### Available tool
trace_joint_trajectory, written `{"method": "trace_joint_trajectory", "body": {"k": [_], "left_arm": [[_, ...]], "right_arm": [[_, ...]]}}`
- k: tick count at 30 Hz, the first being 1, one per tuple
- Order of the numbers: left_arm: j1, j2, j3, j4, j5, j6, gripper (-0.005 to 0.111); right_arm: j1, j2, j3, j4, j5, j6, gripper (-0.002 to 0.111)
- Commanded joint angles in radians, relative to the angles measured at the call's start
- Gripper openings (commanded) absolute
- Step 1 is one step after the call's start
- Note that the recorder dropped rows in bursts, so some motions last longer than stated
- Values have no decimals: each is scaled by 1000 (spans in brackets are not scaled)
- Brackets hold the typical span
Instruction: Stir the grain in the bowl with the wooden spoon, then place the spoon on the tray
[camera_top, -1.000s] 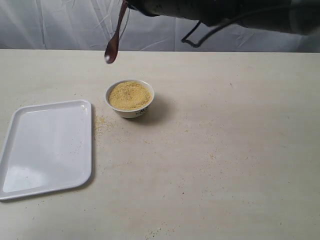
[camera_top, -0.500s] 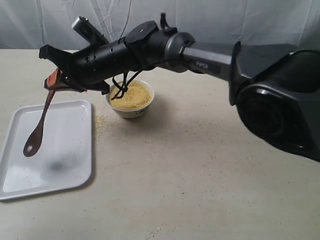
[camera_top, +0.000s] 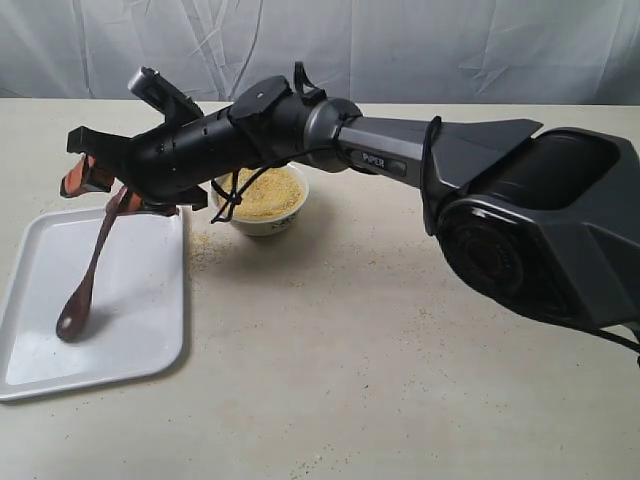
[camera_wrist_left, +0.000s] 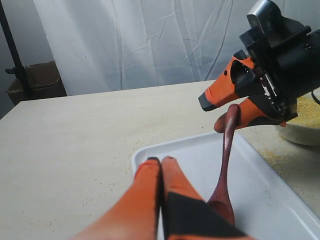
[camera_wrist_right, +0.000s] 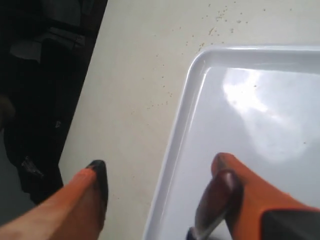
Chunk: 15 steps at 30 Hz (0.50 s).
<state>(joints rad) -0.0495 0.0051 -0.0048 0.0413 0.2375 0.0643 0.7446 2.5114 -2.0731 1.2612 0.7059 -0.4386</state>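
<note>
The dark wooden spoon (camera_top: 90, 275) stands tilted, its oval end resting on the white tray (camera_top: 140, 340) and its handle top leaning on one finger of my right gripper (camera_top: 98, 192). That gripper is open above the tray's far edge. The right wrist view shows the right gripper (camera_wrist_right: 160, 165) spread wide, with the spoon handle (camera_wrist_right: 217, 200) against one finger over the tray (camera_wrist_right: 260, 110). The white bowl (camera_top: 290, 218) of yellow grain (camera_top: 270, 195) sits just right of the tray, partly behind the arm. My left gripper (camera_wrist_left: 161, 161) is shut and empty, near the tray corner (camera_wrist_left: 190, 155) and facing the spoon (camera_wrist_left: 227, 150).
Stray grain (camera_top: 205, 245) lies scattered on the beige table between the bowl and the tray, and further right. The right arm (camera_top: 400, 160) stretches across the table over the bowl. A white curtain hangs behind the table.
The right arm carried the spoon from above the bowl to the tray and lowered it until its end touched the tray. Its fingers have since spread apart.
</note>
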Motion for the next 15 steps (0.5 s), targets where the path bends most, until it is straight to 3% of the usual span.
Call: {"method": "trace_joint_trajectory", "body": {"k": [1, 7, 11, 13, 14, 15], "left_arm": [[-6, -5, 5, 1, 1, 0, 0], [-6, -5, 5, 1, 1, 0, 0], [-6, -5, 5, 1, 1, 0, 0], [-6, -5, 5, 1, 1, 0, 0], [-6, -5, 5, 1, 1, 0, 0], [-6, -5, 5, 1, 1, 0, 0]], "right_arm": [[0, -19, -6, -159, -70, -6, 61], [2, -64, -6, -484, -223, -6, 61], [-5, -124, -6, -633, -190, 43, 60], [-42, -183, -6, -691, -58, 165, 42], [-78, -214, -6, -738, 65, 187, 19], [-101, -229, -6, -769, 146, 187, 5]]}}
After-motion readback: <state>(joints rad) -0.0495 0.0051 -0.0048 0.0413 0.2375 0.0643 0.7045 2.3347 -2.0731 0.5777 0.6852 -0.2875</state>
